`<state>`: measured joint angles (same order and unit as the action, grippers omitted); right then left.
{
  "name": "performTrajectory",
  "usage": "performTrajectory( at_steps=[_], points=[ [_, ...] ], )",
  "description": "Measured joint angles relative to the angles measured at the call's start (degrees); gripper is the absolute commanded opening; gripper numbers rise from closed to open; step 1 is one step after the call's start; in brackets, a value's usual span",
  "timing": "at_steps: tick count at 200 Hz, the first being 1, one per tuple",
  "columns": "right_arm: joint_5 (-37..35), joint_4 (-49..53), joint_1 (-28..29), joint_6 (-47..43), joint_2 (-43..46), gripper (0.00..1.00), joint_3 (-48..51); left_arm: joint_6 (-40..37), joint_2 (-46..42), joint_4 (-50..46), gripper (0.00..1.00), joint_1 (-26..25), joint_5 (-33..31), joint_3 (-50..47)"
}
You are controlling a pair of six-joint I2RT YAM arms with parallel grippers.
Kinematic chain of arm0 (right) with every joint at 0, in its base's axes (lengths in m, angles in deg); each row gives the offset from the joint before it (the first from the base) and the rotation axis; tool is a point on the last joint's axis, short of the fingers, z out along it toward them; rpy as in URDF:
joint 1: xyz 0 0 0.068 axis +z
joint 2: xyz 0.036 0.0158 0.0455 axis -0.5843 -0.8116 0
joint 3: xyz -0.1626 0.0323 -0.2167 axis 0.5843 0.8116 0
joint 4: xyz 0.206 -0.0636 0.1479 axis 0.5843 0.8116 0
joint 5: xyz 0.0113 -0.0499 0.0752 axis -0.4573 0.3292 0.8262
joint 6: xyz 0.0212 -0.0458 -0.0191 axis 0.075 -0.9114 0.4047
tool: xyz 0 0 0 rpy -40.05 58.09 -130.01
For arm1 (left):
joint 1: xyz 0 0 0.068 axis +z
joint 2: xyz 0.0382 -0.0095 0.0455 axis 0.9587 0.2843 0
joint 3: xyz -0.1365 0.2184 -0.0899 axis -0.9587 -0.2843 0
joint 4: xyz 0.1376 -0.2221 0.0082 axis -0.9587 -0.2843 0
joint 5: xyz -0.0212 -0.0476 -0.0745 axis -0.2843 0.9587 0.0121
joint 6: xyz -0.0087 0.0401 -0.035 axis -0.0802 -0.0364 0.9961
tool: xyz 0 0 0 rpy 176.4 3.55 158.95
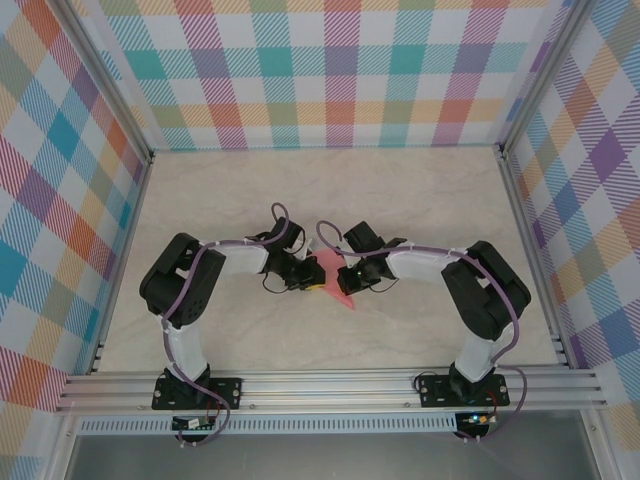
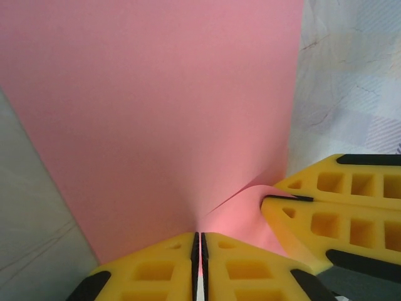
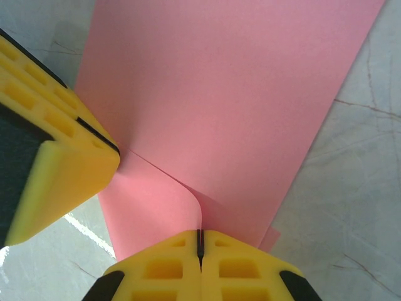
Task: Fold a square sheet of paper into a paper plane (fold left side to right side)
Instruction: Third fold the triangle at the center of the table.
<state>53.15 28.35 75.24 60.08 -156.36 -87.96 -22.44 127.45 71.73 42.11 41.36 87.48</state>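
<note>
Left jaws closing on the paper (image 2: 163,113) edge; right jaws clamped on it just beside them. Paper curls between grips, mid table (image 1: 400,200).

paper (image 1: 342,292) — mid-table (image 1: 420,200) | left fingers (image 2: 156,273) at its left | right fingers (image 3: 241,273) at its right

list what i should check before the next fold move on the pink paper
1. Left gripper shut on the square sheet of paper: not yet.
2. Right gripper shut on the same sheet: ok.
3. Both grips close together on the sheet: ok.
4. Sheet untorn where visible: ok.
5. Folded layers' edges lined up: cannot tell.
</note>
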Motion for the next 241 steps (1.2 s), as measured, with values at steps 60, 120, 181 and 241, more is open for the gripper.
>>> performTrajectory(
  at_steps=[60,120,181,241],
  points=[
    [-1.14,2.40,0.02,-0.13,0.52,0.24,-1.14,-1.22,0.13,-0.07,0.11,-0.04,-0.44,0.00],
    [-3.96,8.81,-1.38,0.24,12.22,0.38,-3.19,-1.42,0.13,-0.07,0.10,-0.04,-0.46,0.00],
    [10.71,6.84,0.17,6.38,12.46,0.31,2.54,-1.44,0.13,-0.11,0.10,-0.04,-0.50,0.00],
    [12.31,6.21,1.22,9.01,6.32,0.31,2.43,-1.44,0.13,-0.11,0.10,-0.04,-0.50,0.00]
  ],
)
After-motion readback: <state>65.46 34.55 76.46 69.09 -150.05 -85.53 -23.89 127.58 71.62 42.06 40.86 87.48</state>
